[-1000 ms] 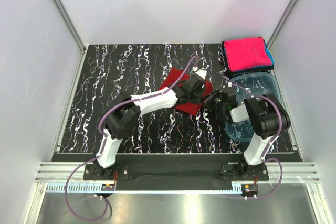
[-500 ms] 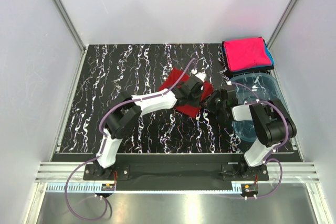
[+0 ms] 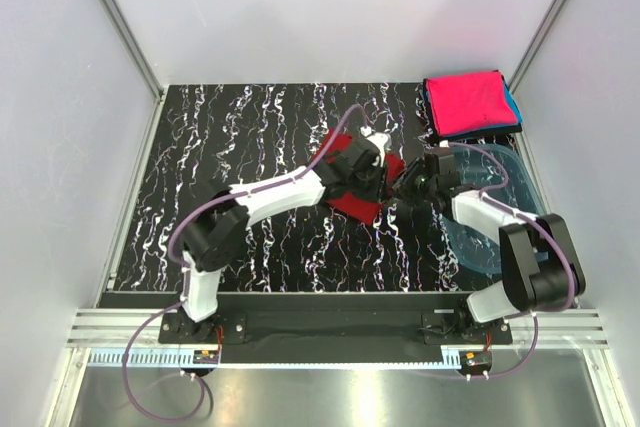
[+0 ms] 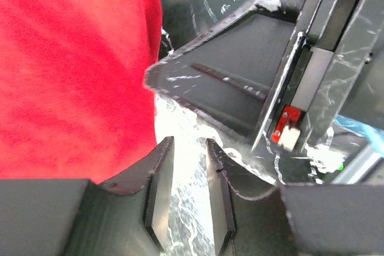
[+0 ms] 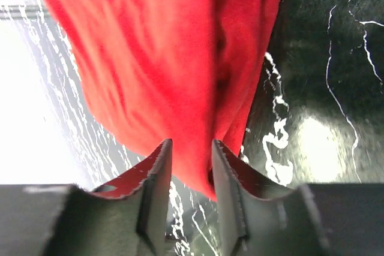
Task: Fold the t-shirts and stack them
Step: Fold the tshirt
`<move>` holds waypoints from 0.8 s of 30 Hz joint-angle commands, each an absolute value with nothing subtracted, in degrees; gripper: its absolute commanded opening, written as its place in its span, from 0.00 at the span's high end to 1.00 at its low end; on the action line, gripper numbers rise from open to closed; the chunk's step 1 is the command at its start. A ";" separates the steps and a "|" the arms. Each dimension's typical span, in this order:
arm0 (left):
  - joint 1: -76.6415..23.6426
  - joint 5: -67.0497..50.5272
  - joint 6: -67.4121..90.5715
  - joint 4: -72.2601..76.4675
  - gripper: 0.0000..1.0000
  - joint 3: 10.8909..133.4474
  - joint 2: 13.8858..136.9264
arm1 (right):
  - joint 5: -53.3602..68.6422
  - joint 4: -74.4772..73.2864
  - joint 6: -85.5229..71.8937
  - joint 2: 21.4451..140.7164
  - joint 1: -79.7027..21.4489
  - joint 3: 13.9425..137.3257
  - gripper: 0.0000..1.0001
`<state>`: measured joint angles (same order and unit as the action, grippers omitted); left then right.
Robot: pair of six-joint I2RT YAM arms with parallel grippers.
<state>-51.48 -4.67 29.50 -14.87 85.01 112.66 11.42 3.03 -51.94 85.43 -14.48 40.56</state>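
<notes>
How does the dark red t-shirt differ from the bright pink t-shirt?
The dark red t-shirt lies diagonally in the middle; the bright pink t-shirt sits squarer in the far right corner. The red one rests directly on the table; the pink one lies atop a teal-blue t-shirt. Both are folded.

White-black arms point(image 3: 280, 192) — purple cables point(image 3: 138, 335)

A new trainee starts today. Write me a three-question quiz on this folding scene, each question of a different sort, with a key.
1. True or false: the pink t-shirt lies on top of the teal t-shirt.
2. The left gripper and right gripper are both at which t-shirt? A pink, B dark red t-shirt, C teal.
3. Fill in: nearer than the pink t-shirt stands a translucent blue ___.
Key: 1 true; 2 B; 3 tub.
</notes>
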 commanded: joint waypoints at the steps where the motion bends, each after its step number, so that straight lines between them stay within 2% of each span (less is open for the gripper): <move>1: -49.14 -6.59 29.80 -12.30 0.68 83.59 106.27 | 8.35 -4.56 -49.40 81.65 -15.03 42.98 0.62; 2: -48.09 -6.59 29.71 -12.30 0.68 83.06 105.30 | 7.65 -5.35 -49.31 81.30 -15.03 43.15 0.64; 3: -47.47 -6.50 29.79 -12.30 0.68 81.93 104.86 | 6.86 -5.36 -48.96 81.12 -15.03 43.42 0.74; 5: -45.80 -7.20 30.15 -11.96 0.68 80.86 104.59 | 6.59 -5.71 -48.25 81.73 -15.03 45.26 0.81; 11: -44.30 -11.07 30.32 -10.29 0.68 78.40 107.22 | 11.24 -2.91 -45.44 90.32 -15.12 50.53 0.80; 17: -44.47 -13.96 33.04 -5.56 0.69 73.66 111.87 | 9.86 -2.99 -44.30 97.99 -15.12 50.28 0.81; 24: -44.12 -13.80 32.62 -6.41 0.67 72.50 109.26 | 6.51 -3.87 -42.01 94.32 -15.12 48.69 0.83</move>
<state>-44.51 -12.95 33.19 -7.84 70.59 112.77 9.52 -3.03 -44.56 97.86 -14.68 48.75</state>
